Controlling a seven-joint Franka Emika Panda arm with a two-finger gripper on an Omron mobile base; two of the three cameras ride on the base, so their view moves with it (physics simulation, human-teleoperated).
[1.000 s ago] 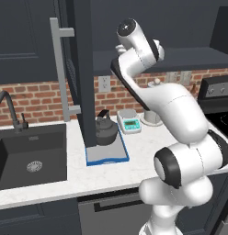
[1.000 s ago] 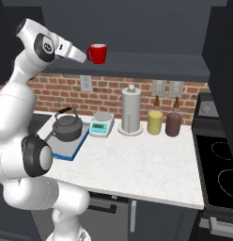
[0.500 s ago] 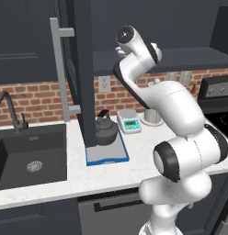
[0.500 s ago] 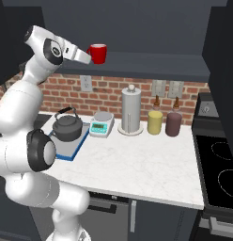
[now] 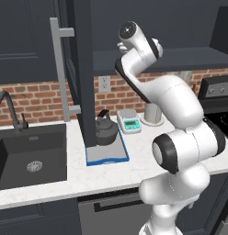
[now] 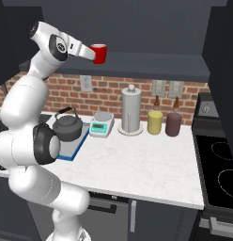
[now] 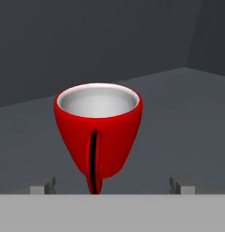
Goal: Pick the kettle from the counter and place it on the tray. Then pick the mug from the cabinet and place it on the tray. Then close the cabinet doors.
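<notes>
At the cabinet shelf: gripper (image 6: 91, 53) lined up on the red mug (image 6: 99, 53).
Jaws wide apart either side of the mug, handle facing the hand; nothing held. Kettle (image 6: 67, 126) sits on the tray (image 5: 106, 154) on the counter. Risk: closing on the handle or rounded wall could tip the mug.

One kettle (image 6: 67, 126), one tray (image 5: 106, 153), one red mug (image 6: 99, 53), one kitchen scale (image 6: 101, 124), one paper-towel roll (image 6: 130, 109), two jars: yellow (image 6: 155, 122), maroon (image 6: 173, 124). One sink (image 5: 29, 156), one faucet (image 5: 9, 110).
</notes>
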